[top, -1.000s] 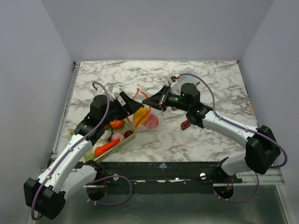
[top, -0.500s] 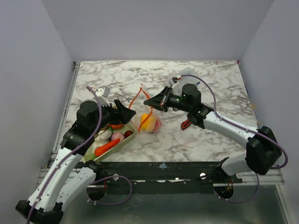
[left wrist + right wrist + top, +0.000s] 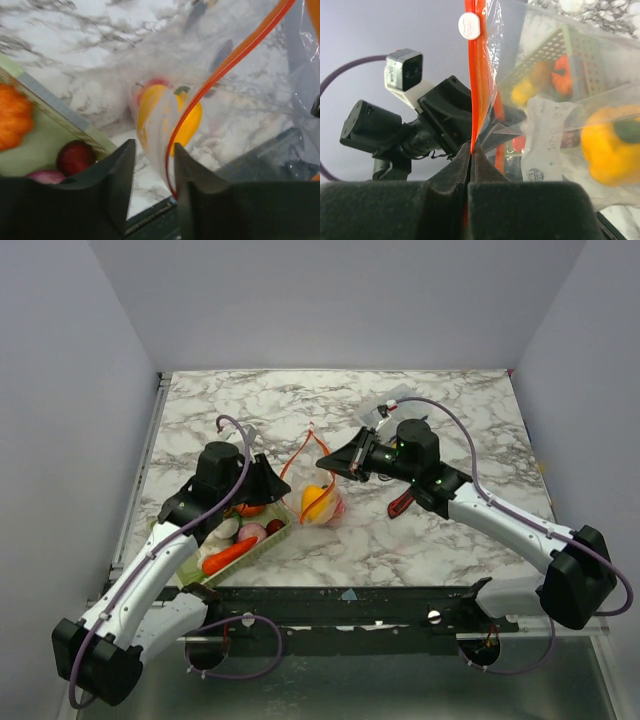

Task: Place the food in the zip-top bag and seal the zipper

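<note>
The zip-top bag stands open on the marble, held up by its red-orange zipper. My right gripper is shut on that strip at the bag's right end. A yellow pepper and a pink piece lie inside the bag. My left gripper is at the bag's left side. Its jaws are narrowed but still apart, and the bag's edge with the zipper hangs between them, against the right finger. More food, a carrot and an orange pumpkin, lies in the basket.
The pale green mesh basket sits at the front left, just beside the bag. A red-and-black utility knife lies under my right arm. A small clear packet rests behind the right wrist. The table's front edge is close to the basket.
The yellow pepper dropped from my left gripper into the bag. The left arm pulled back, then returned, and its jaws narrowed round the bag's edge. The right gripper kept its hold.
</note>
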`<state>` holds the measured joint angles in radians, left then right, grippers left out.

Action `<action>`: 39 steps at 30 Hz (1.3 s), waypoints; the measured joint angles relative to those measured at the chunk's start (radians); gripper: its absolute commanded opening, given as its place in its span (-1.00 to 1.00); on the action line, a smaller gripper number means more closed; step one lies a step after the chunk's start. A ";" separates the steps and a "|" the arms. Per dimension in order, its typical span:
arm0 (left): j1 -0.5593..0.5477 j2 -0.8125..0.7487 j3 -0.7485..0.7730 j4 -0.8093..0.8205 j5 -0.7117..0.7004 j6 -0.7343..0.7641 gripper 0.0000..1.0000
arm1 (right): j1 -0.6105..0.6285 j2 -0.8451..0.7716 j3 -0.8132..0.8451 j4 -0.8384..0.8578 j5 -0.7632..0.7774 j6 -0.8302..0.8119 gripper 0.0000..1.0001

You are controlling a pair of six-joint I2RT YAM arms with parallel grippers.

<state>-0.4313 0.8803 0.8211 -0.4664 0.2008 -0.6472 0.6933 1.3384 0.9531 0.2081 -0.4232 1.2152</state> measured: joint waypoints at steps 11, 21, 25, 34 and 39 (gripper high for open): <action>0.000 0.068 -0.006 0.232 0.459 -0.159 -1.00 | -0.001 -0.068 0.218 -0.484 0.200 -0.166 -0.99; 0.108 0.188 -0.068 0.442 0.534 -0.448 -1.00 | -0.211 0.297 0.452 -0.570 0.193 -0.298 -0.99; 0.183 0.322 -0.072 0.458 0.545 -0.473 -1.00 | -0.209 0.403 0.465 -0.613 0.183 -0.360 -0.99; 0.135 0.163 -0.095 0.603 0.625 -0.488 -1.00 | -0.148 0.274 0.515 -0.695 0.206 -0.460 -0.99; 0.130 0.152 -0.103 0.621 0.631 -0.465 -1.00 | -0.119 0.211 0.544 -0.702 0.213 -0.496 -0.99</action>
<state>-0.3016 1.0325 0.7181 0.1551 0.8318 -1.1122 0.5743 1.5497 1.4971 -0.4942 -0.2104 0.7197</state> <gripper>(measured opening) 0.009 0.006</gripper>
